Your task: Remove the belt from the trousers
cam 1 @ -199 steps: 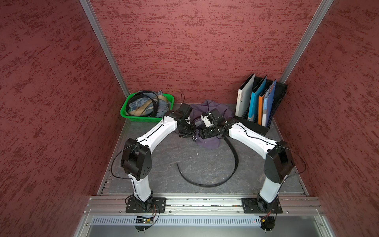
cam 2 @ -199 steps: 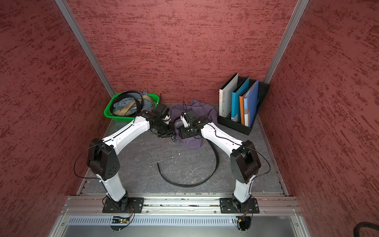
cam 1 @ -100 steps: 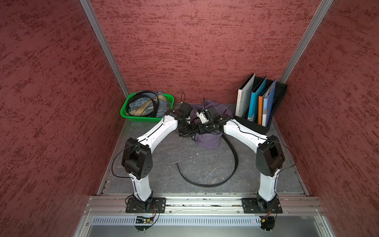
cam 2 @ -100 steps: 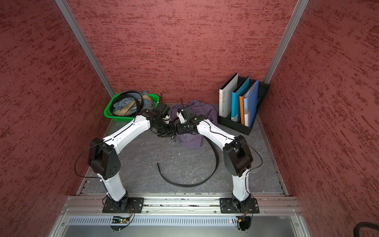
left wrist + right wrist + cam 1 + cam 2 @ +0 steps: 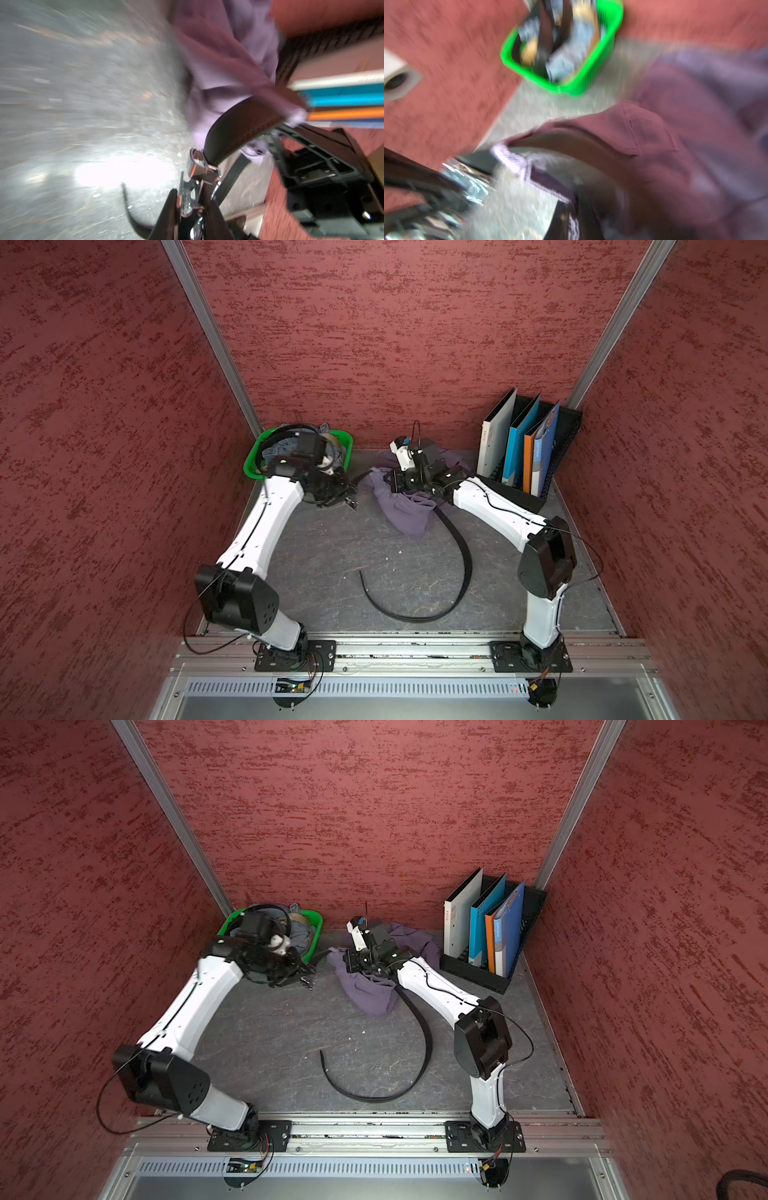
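Belt [image 5: 467, 564], smooth black strap, curves from crumpled lavender trousers [image 5: 405, 512].

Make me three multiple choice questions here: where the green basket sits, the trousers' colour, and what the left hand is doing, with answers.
1. Where is the green basket?
A) beside the folders
B) at the front rail
C) in the far corner beyond the left arm

2. What colour are the trousers?
A) denim blue
B) muted purple
C) tan

3. What is the left hand doing?
A) shut on one end of the belt
B) open above the table
C) lifting a folder

Answers: C, it stands in that corner; B, the fabric is lavender; A, the silver buckle is clamped in it.
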Robot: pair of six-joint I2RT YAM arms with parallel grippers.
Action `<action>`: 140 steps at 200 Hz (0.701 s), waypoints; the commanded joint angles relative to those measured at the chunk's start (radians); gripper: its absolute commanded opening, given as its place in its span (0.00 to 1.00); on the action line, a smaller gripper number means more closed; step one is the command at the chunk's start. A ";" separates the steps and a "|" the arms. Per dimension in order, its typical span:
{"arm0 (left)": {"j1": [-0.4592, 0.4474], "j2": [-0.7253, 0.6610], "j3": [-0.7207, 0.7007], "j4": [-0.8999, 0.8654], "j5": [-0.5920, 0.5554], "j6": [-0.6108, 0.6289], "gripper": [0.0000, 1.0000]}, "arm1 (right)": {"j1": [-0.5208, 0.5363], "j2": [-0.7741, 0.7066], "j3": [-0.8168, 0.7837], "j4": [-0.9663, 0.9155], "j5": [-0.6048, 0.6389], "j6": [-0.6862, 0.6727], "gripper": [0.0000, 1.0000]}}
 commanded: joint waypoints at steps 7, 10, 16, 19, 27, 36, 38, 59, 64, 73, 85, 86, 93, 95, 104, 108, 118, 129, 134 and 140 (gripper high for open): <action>0.259 -0.131 0.192 -0.147 -0.072 -0.002 0.06 | -0.098 0.008 0.089 -0.122 0.226 0.010 0.00; 0.282 -0.134 0.219 -0.161 -0.079 -0.001 0.05 | -0.103 0.010 0.102 -0.133 0.232 0.012 0.00; 0.316 -0.137 0.275 -0.187 -0.103 -0.001 0.05 | -0.113 0.017 0.123 -0.144 0.236 0.012 0.00; 0.330 -0.138 0.307 -0.198 -0.115 -0.001 0.05 | -0.119 0.021 0.135 -0.150 0.239 0.013 0.00; 0.359 -0.138 0.379 -0.216 -0.141 -0.002 0.05 | -0.137 0.030 0.166 -0.170 0.244 0.021 0.00; 0.391 -0.139 0.444 -0.217 -0.153 -0.011 0.05 | -0.156 0.042 0.198 -0.195 0.249 0.029 0.00; 0.400 -0.139 0.455 -0.214 -0.151 -0.014 0.05 | -0.159 0.045 0.211 -0.201 0.254 0.030 0.00; 0.510 -0.115 0.589 -0.163 -0.045 -0.072 0.05 | -0.195 0.077 0.310 -0.292 0.269 0.040 0.00; 0.532 -0.107 0.627 -0.148 -0.029 -0.091 0.05 | -0.201 0.084 0.330 -0.310 0.271 0.041 0.00; 0.578 -0.101 0.681 -0.087 0.020 -0.124 0.05 | -0.208 0.093 0.352 -0.339 0.277 0.032 0.00; 0.678 -0.084 0.782 -0.032 0.088 -0.184 0.05 | -0.220 0.109 0.389 -0.376 0.288 0.028 0.00; 0.689 -0.081 0.792 -0.029 0.094 -0.190 0.05 | -0.220 0.111 0.392 -0.379 0.288 0.028 0.00; 0.769 -0.067 0.854 -0.011 0.135 -0.231 0.05 | -0.227 0.126 0.411 -0.404 0.284 0.028 0.00; 0.798 -0.064 0.871 -0.007 0.147 -0.244 0.05 | -0.230 0.130 0.417 -0.411 0.285 0.030 0.00; 0.911 -0.059 0.910 0.024 0.197 -0.303 0.05 | -0.242 0.143 0.435 -0.437 0.282 0.042 0.00; 0.960 -0.058 0.911 0.045 0.222 -0.334 0.04 | -0.247 0.145 0.436 -0.443 0.285 0.046 0.00; 1.067 -0.062 0.893 0.094 0.290 -0.410 0.04 | -0.263 0.153 0.434 -0.469 0.294 0.066 0.00; 1.153 -0.073 0.832 0.185 0.368 -0.494 0.03 | -0.283 0.163 0.427 -0.493 0.293 0.098 0.00; 1.190 -0.080 0.797 0.227 0.400 -0.537 0.03 | -0.293 0.171 0.426 -0.508 0.296 0.113 0.00; 1.228 -0.093 0.751 0.289 0.426 -0.580 0.03 | -0.304 0.180 0.423 -0.530 0.300 0.129 0.00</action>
